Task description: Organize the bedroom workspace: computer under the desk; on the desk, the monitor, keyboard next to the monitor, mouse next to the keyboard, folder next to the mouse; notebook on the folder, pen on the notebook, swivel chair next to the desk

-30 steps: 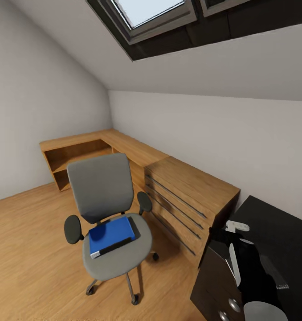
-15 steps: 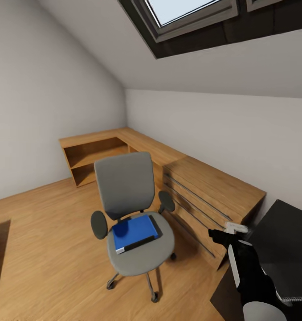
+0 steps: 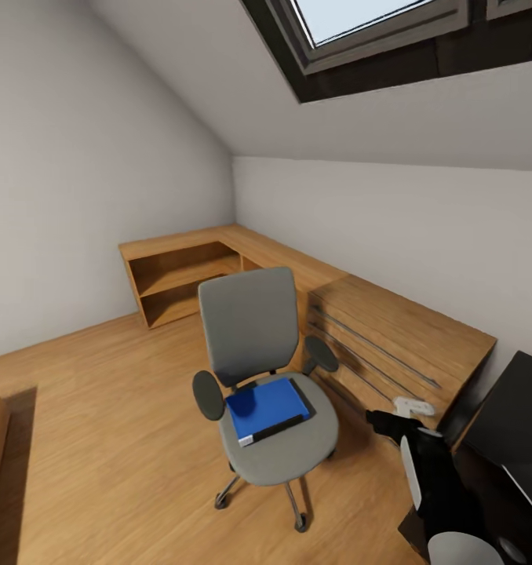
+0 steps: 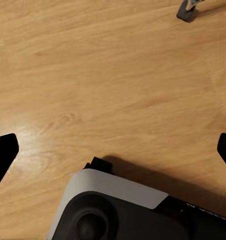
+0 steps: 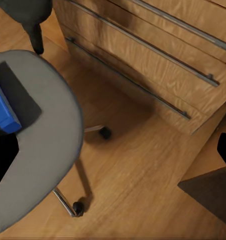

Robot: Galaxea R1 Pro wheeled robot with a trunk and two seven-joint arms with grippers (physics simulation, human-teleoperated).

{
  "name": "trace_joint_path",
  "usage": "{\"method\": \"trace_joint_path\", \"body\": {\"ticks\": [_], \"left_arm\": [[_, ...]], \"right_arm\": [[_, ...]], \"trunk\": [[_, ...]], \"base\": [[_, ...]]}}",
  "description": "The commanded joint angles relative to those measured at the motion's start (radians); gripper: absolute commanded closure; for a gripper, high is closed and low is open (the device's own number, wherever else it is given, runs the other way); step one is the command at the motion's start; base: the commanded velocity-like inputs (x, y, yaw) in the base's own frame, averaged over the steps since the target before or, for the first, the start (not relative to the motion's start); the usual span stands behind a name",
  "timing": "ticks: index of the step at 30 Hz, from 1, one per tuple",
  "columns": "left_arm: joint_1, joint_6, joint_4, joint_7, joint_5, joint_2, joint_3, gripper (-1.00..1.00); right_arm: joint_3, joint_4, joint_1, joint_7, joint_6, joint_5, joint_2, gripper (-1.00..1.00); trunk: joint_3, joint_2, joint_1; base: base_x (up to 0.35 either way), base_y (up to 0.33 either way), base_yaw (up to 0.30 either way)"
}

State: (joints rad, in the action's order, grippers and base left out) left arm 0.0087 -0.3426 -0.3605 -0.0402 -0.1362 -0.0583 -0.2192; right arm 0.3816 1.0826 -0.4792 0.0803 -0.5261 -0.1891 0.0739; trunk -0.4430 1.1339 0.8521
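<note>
The step in hand looks like fetching the folder [image 3: 267, 406]: it lies flat on the seat of the swivel chair [image 3: 260, 377], a bright blue rectangle toward the back of the cushion. The chair stands on the wooden floor [image 3: 101, 439] just beside a low oak chest [image 3: 391, 345] with long bar handles. The black bench [image 3: 517, 408] shows at the far right edge, near the chair but apart from it.

The right tool [image 5: 113, 165] hangs over the floor between chair seat and chest, its dark fingertips [image 5: 3, 160] spread wide with nothing between them. The left tool [image 4: 113, 150] points down at bare floor, likewise spread and empty.

The next move probably calls for bringing the right arm over the seat and down onto the folder's near edge; how much lip the folder offers is hard to judge from here.

The room is an attic bedroom with a sloped white ceiling, a skylight [image 3: 376, 23] and an open oak shelf unit [image 3: 180, 282] in the corner.
</note>
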Motion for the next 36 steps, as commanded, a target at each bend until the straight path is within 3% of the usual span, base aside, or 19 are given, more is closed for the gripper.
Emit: {"method": "trace_joint_path", "body": {"ticks": [1,36], "left_arm": [[0.0,-0.001,-0.002,-0.001,-0.009,0.0,0.003,-1.0],[0.0,-0.001,-0.003,-0.003,-0.009,0.001,0.003,-1.0]], "right_arm": [[0.004,-0.001,-0.001,0.008,0.001,-0.01,0.001,-1.0],[-0.001,-0.026,-0.001,0.006,0.033,-0.001,0.025,-1.0]], "trunk": [[-0.001,0.001,0.0],[0.007,0.001,0.0]], "base": [[0.0,0.25,0.0],[0.0,0.03,0.004]]}}
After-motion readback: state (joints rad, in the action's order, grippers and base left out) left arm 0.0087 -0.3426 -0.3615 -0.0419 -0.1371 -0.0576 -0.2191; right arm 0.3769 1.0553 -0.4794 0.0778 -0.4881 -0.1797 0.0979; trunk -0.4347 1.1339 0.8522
